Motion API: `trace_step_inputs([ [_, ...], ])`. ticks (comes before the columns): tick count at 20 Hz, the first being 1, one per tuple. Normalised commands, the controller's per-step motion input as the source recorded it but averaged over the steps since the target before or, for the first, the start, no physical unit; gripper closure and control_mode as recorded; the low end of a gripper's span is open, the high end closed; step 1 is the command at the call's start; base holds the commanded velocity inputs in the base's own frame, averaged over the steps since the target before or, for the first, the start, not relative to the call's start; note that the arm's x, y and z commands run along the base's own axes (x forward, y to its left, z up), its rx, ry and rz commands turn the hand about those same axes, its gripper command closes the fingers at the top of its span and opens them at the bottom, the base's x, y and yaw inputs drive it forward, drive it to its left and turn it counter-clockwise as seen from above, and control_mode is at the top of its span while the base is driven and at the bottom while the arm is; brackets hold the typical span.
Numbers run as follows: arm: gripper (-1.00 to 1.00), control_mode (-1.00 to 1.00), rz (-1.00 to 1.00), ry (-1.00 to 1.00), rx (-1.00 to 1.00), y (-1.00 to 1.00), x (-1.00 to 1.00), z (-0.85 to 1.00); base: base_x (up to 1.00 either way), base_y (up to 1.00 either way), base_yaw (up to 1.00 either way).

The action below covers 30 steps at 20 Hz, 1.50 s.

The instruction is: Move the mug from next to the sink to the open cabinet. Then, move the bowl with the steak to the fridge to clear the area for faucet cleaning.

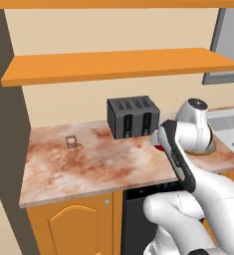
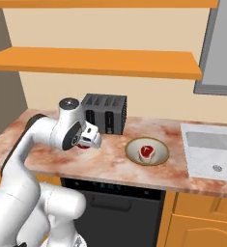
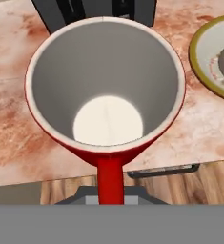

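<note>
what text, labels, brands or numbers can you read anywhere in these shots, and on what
None can be read.
Toaster: plain dark sides, no brand.
Mug: red outside, blank white inside.
Bowl and steak: no markings.
Dishwasher panel under the counter: a row of tiny light marks, too small to read.

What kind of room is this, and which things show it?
Most likely a home kitchen: a marbled counter carries a dark toaster, a pale sink is set into it, and orange cabinets stand below.
</note>
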Motion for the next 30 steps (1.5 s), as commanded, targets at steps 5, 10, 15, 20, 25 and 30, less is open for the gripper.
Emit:
trace_step_inputs([
  [5,1.0,1.0,-0.25,0.0,0.02,-0.02,-0.8,0.21,-0.2,-0.02,-0.11],
  [10,1.0,1.0,0.0,0.0,0.0,0.0,0.0,0.0,-0.94,-0.08,-0.7],
  [15,1.0,1.0,0.0,0.0,0.0,0.0,0.0,0.0,-0.32,-0.49,-0.73],
  [20,1.0,1.0,0.0,0.0,0.0,0.0,0.0,0.0,0.43,-0.66,-0.57],
  [25,1.0,1.0,0.0,0.0,0.0,0.0,0.0,0.0,1.0,-0.58,-0.51],
  [30,1.0,1.0,0.0,0.0,0.0,0.0,0.0,0.0,1.0,-0.57,-0.47],
])
